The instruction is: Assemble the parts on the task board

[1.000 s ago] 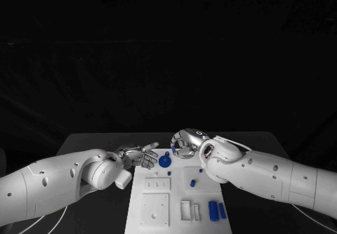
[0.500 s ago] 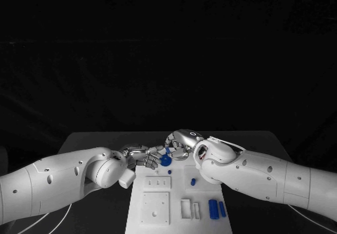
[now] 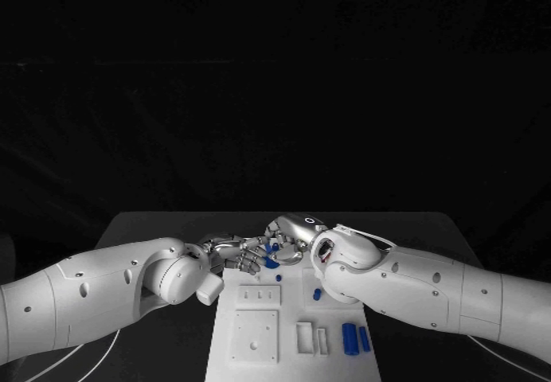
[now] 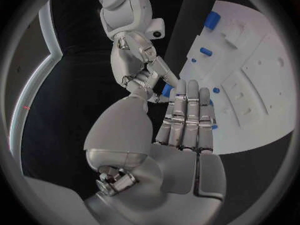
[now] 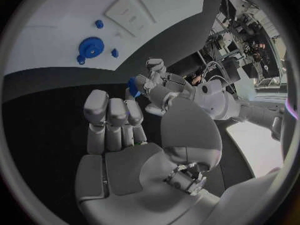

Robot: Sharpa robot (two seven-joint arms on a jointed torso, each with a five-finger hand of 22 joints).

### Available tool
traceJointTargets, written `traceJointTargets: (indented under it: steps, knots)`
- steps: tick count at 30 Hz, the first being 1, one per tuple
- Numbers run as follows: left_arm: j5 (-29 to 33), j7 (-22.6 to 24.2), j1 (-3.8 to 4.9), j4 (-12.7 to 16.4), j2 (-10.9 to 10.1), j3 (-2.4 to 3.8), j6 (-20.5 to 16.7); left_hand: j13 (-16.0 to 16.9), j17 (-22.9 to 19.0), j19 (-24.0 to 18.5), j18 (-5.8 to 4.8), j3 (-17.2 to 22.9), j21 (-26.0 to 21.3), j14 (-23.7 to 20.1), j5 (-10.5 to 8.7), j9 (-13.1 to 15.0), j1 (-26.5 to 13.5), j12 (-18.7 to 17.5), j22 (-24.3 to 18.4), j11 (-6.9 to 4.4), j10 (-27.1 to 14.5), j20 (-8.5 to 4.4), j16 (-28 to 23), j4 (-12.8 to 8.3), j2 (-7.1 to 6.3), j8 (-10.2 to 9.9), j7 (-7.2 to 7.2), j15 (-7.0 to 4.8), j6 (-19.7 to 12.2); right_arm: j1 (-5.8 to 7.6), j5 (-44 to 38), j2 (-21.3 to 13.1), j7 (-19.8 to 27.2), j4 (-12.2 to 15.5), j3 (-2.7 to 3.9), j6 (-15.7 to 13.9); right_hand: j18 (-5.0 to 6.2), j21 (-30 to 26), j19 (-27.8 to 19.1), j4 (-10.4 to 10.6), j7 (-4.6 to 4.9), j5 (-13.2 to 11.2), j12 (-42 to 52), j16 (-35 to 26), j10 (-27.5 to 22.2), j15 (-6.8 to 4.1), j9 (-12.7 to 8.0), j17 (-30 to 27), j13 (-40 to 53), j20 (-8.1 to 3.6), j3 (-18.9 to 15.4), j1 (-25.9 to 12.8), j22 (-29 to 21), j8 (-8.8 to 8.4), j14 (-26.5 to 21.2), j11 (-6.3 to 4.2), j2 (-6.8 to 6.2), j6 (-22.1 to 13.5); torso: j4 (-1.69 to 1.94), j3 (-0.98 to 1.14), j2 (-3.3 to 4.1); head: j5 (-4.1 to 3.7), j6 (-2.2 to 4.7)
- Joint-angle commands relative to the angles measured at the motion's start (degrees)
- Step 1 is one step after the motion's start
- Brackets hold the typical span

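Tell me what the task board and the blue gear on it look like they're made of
The task board looks like matte white plastic: an even surface with crisp raised blocks and recesses, no glare. The blue gear looks like moulded or printed plastic too, uniformly coloured with dull teeth. Neither can be confirmed from looks alone.

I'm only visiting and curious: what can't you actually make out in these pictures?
- Head view: where the left hand and right hand meet, the fingers hide which one holds the small blue part.
- Head view: the right arm covers part of the task board.
- Right wrist view: the blue gear is too small to show its seating.
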Motion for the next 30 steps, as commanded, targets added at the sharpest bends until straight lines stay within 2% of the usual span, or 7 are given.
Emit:
traceJointTargets:
  steps: [1,3,4,11,15,24,30]
  knots:
    - [-1.39,-1.72,0.05,0.16,0.13,0.03,0.32,0.05,0.07,-0.17,0.10,-0.24,0.21,-0.28,-0.75,0.06,-0.67,-0.29,0.96,-0.16,-0.04,-0.07,0.24,0.21,-0.03,0.31,-0.01,0.11,0.27,-0.13,-2.66,-0.02,-0.22,0.57,0.00,0.06,6.37,0.19,-0.05,-0.10,0.06,0.26,0.28,-0.35,0.44,-0.26,2.56,0.08,0.08,-0.14,0.11,0.03,0.72,0.25,-0.03,-0.02,0.53,4.85,-0.01,0.03,0.06,0.04,-0.02]
    - [-1.86,-2.07,0.05,0.05,0.08,0.03,0.37,0.10,0.07,-0.15,0.12,-0.18,0.23,-0.28,-1.67,0.08,-0.82,-0.28,0.95,-0.18,-0.02,-0.09,0.24,0.22,-0.16,0.33,-0.03,0.09,0.28,-0.16,-2.46,-0.04,-0.21,0.64,0.00,0.04,6.38,0.19,-0.04,-0.12,0.06,0.31,0.31,-0.35,0.47,-0.26,2.57,0.08,0.11,-0.14,0.12,0.01,0.71,0.25,-0.03,-0.02,0.53,4.85,0.00,0.04,0.09,0.02,-0.06]
    - [-1.93,-2.29,0.05,0.02,0.06,0.03,0.37,0.22,0.11,0.04,0.20,-0.07,0.38,-0.18,-6.11,0.17,-1.35,-0.25,0.95,-0.26,0.07,-0.18,0.32,0.33,-0.46,0.42,-0.12,0.01,0.39,-0.17,-2.46,0.00,-0.21,0.64,0.00,0.06,6.38,0.18,-0.01,-0.16,0.05,0.57,0.34,-0.36,0.51,-0.27,2.63,0.08,0.14,-0.14,0.17,-0.06,0.70,0.25,-0.03,-0.03,0.52,4.90,0.00,0.04,0.08,0.02,-0.08]
    - [-2.15,-2.73,0.05,0.04,0.26,0.04,0.75,0.50,0.08,0.02,0.20,0.82,0.48,-0.10,-9.26,0.21,-0.69,-0.27,0.90,-0.28,0.12,-0.22,0.33,0.22,-0.64,0.41,-0.14,-0.03,0.48,-0.29,-2.45,0.25,-0.17,0.75,0.00,0.10,6.38,0.18,0.01,-0.20,0.04,0.68,0.35,-0.37,0.54,-0.27,2.67,0.08,0.15,-0.14,0.20,-0.12,0.69,0.23,-0.02,-0.04,0.51,4.91,0.02,0.03,0.10,0.03,-0.12]
    - [-2.27,-2.82,0.05,-0.06,0.43,0.04,0.81,0.58,0.07,0.04,0.19,0.99,0.53,-0.07,-10.06,0.23,-0.40,-0.28,0.89,-0.28,0.13,-0.22,0.33,0.23,-0.69,0.41,-0.15,-0.04,0.50,-0.50,-2.42,0.45,-0.12,0.78,0.00,0.12,6.38,0.17,0.02,-0.21,0.04,0.72,0.36,-0.37,0.55,-0.28,2.69,0.08,0.16,-0.14,0.22,-0.14,0.69,0.23,-0.01,-0.04,0.51,4.92,0.01,0.02,0.09,0.05,-0.17]
    - [-2.73,-3.39,0.05,-0.06,0.46,0.04,0.89,0.67,0.07,0.07,0.21,1.22,0.58,0.00,-10.45,0.25,0.08,-0.27,0.88,-0.33,0.18,-0.26,0.36,0.14,-0.65,0.43,-0.24,-0.08,0.58,-0.73,-2.37,0.72,-0.15,0.83,0.00,0.23,6.38,0.17,0.04,-0.25,0.04,0.82,0.35,-0.38,0.54,-0.28,2.72,0.09,0.15,-0.15,0.25,-0.18,0.68,0.21,-0.01,-0.04,0.52,4.92,0.03,0.04,0.15,0.16,-0.40]
    - [-2.73,-3.30,0.05,-0.01,0.43,0.04,0.77,0.87,0.10,0.10,0.18,1.67,0.69,0.15,-11.57,0.32,1.46,-0.19,0.88,-0.46,0.37,-0.29,0.46,0.05,-0.06,0.54,-0.42,-0.13,0.82,-0.77,-2.13,1.16,-0.02,0.47,-0.02,0.62,6.38,0.16,0.04,-0.27,0.04,0.86,0.34,-0.38,0.54,-0.29,2.74,0.09,0.15,-0.15,0.27,-0.21,0.68,0.20,-0.01,-0.04,0.51,4.92,0.00,-0.01,0.11,0.11,-0.52]
